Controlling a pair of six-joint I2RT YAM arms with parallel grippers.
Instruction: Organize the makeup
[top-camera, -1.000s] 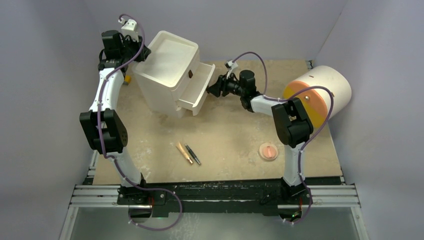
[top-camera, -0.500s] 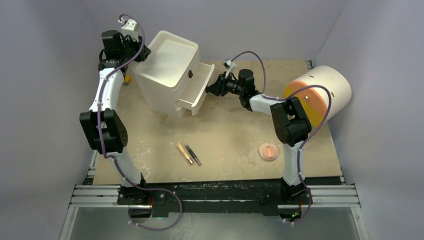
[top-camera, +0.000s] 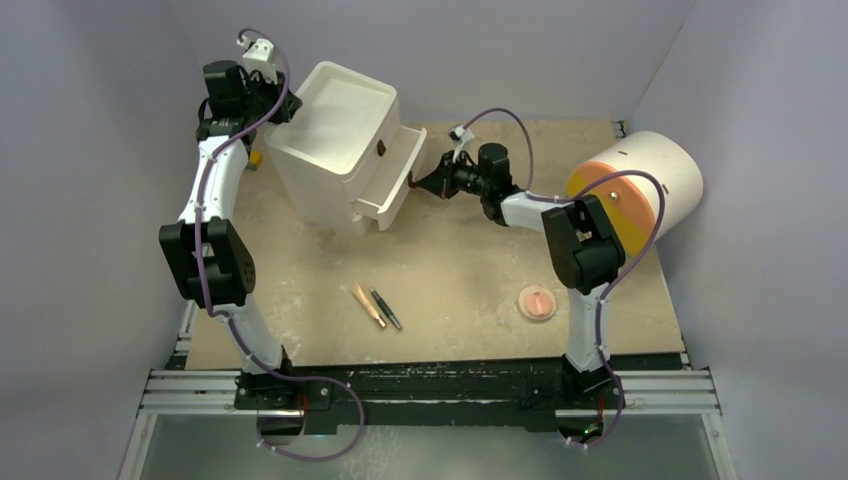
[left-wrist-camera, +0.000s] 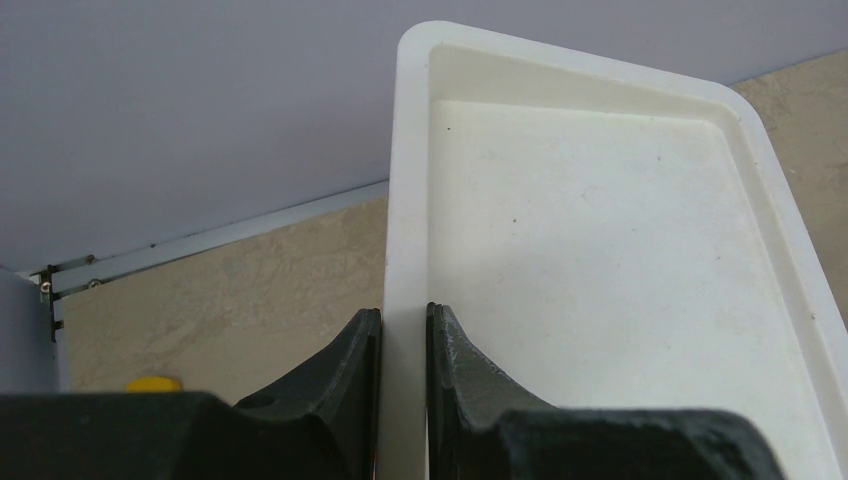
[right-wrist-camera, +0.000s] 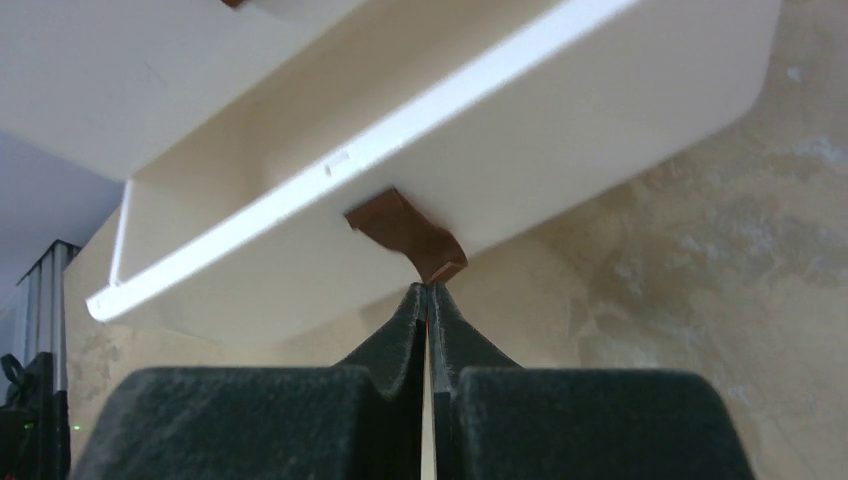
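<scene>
The makeup in view lies on the tan table: a tan stick (top-camera: 367, 305) and a dark stick (top-camera: 386, 309) side by side near the front, and a round pink compact (top-camera: 537, 302) to their right. No gripper is near them. My left gripper (left-wrist-camera: 404, 312) is shut on the raised top rim of the white cabinet (top-camera: 340, 120) at its back left corner. My right gripper (right-wrist-camera: 428, 288) is shut, its tips pinching the end of the brown knob (right-wrist-camera: 405, 232) on a pulled-out drawer (top-camera: 392, 195).
One drawer of the cabinet stands pulled out toward the right. A large white cylinder with an orange-yellow face (top-camera: 640, 185) lies at the right edge. A small yellow object (left-wrist-camera: 153, 382) sits on the table behind the cabinet's left side.
My right gripper has closed its fingers onto the drawer's knob. The left arm, cabinet and makeup have not moved.
</scene>
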